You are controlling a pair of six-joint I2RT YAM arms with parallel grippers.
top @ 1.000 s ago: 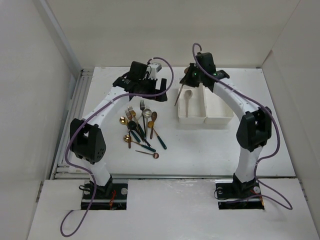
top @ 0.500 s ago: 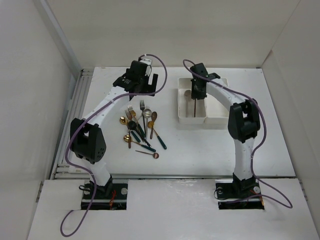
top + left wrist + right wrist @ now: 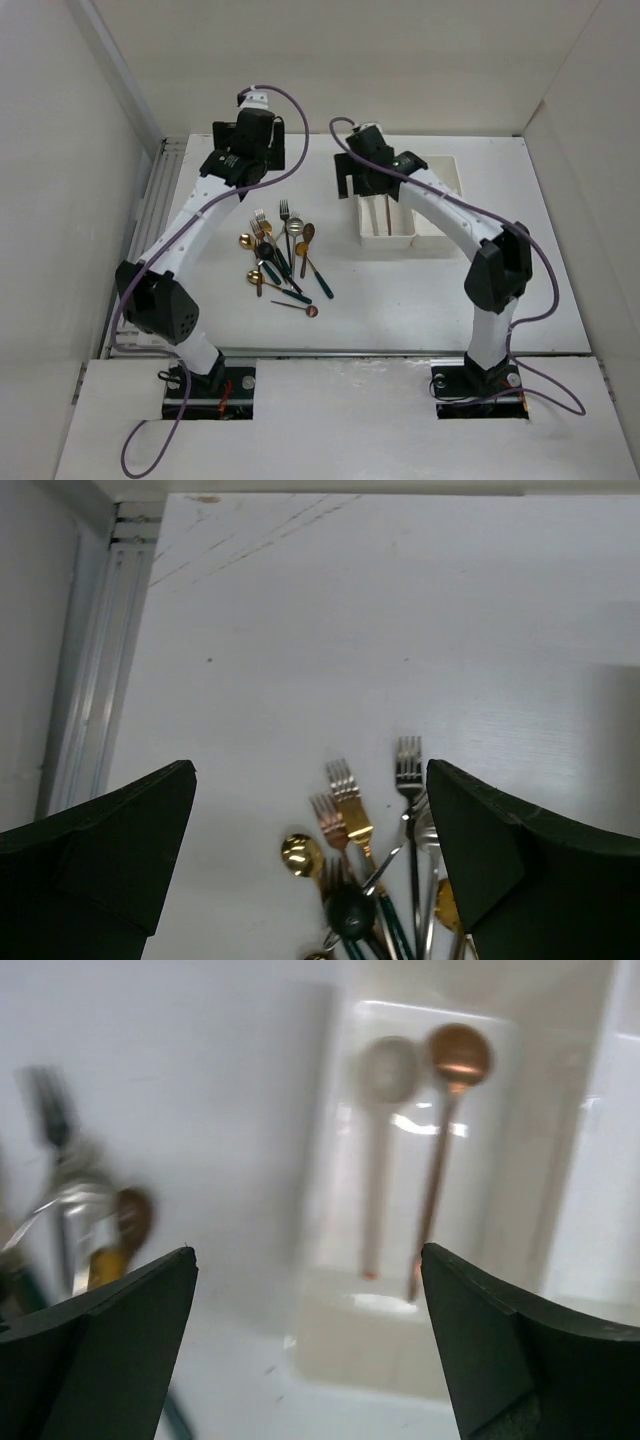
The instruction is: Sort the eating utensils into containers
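Two arms, two bins, one heap. The left jaws hang wide open and empty over the counter (image 3: 400, 290), just beyond the heap's far end. About ten loose utensils (image 3: 282, 258) lie tangled there, gold, copper and silver, some teal-handled. In the wrist view the fork tines (image 3: 345, 798) show between the jaws, touching neither. The right jaws are spread too, holding nothing, above the left wall of the left bin (image 3: 385, 240). Two spoons lie side by side inside it, a pale spoon (image 3: 385, 1072) and a copper spoon (image 3: 458, 1057). The right arm (image 3: 450, 205) arches over the adjoining right bin (image 3: 446, 236), hiding part of it.
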